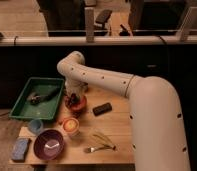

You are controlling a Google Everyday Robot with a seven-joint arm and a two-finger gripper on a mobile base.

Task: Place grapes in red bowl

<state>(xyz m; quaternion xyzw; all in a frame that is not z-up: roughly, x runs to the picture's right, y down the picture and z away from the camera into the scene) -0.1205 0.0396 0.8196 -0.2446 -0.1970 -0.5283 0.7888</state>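
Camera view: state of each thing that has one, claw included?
claw, low at the red bowl
red bowl, upright, right under the claw
grapes, not visible; the claw blocks the inside of the red bowl
purple bowl, upright
orange cup, upright
green tray, flat, holding a long dark object
fork, lying flat

This is looking like an office or lab space: a swivel chair (103, 17) is standing beyond a glass partition (22, 20) with metal posts, and a wooden desk (117, 122) is carrying small household items. The jaws are hanging just over the red bowl (76, 105).
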